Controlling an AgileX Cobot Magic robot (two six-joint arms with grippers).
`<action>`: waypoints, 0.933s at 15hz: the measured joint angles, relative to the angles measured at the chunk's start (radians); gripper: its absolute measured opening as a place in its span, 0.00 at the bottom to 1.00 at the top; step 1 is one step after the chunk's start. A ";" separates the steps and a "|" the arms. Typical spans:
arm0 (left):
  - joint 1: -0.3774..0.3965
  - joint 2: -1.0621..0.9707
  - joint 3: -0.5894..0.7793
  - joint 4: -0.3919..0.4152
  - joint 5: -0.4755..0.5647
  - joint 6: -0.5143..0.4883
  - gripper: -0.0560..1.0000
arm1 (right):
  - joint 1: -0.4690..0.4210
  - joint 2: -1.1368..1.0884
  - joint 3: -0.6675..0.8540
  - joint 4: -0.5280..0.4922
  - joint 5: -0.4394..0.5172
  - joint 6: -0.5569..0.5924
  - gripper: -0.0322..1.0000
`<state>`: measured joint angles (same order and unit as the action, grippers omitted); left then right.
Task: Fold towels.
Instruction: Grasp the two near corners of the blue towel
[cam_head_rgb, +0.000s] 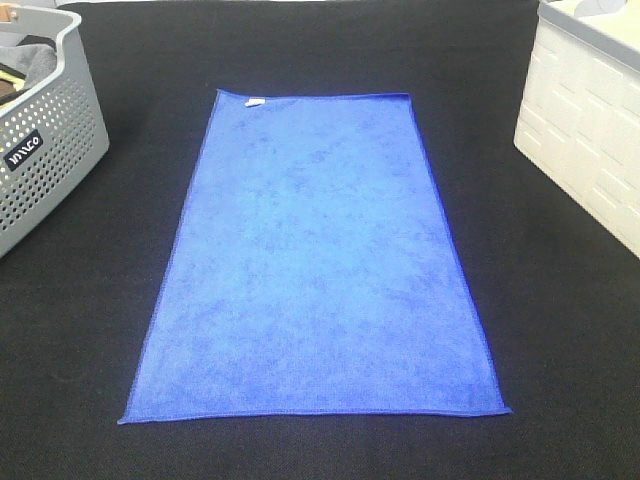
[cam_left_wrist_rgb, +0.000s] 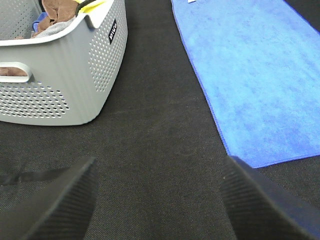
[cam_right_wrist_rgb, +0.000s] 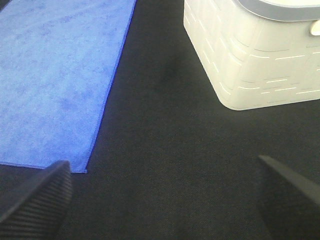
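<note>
A blue towel (cam_head_rgb: 315, 265) lies flat and spread out on the black table, long side running away from me, with a small white tag (cam_head_rgb: 254, 101) at its far left corner. Neither gripper shows in the high view. In the left wrist view my left gripper (cam_left_wrist_rgb: 160, 200) is open and empty above bare black cloth, to the left of the towel's (cam_left_wrist_rgb: 255, 75) near left corner. In the right wrist view my right gripper (cam_right_wrist_rgb: 165, 200) is open and empty above black cloth, to the right of the towel's (cam_right_wrist_rgb: 55, 85) near right corner.
A grey perforated basket (cam_head_rgb: 40, 150) holding other cloths stands at the far left; it also shows in the left wrist view (cam_left_wrist_rgb: 60, 80). A cream bin (cam_head_rgb: 590, 130) stands at the far right, seen too in the right wrist view (cam_right_wrist_rgb: 255, 55).
</note>
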<state>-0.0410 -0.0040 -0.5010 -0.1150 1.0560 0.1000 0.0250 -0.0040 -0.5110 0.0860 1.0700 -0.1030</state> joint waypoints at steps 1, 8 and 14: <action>0.000 0.000 0.000 0.000 0.000 0.000 0.69 | 0.000 0.000 0.000 0.000 0.000 0.000 0.92; 0.000 0.000 0.000 0.000 0.000 0.000 0.69 | 0.000 0.000 0.000 0.000 0.000 0.000 0.92; 0.000 0.000 0.000 0.000 0.000 0.000 0.69 | 0.000 0.000 0.000 0.000 0.000 0.000 0.92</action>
<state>-0.0410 -0.0040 -0.5010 -0.1150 1.0560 0.1000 0.0250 -0.0040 -0.5110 0.0860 1.0700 -0.1030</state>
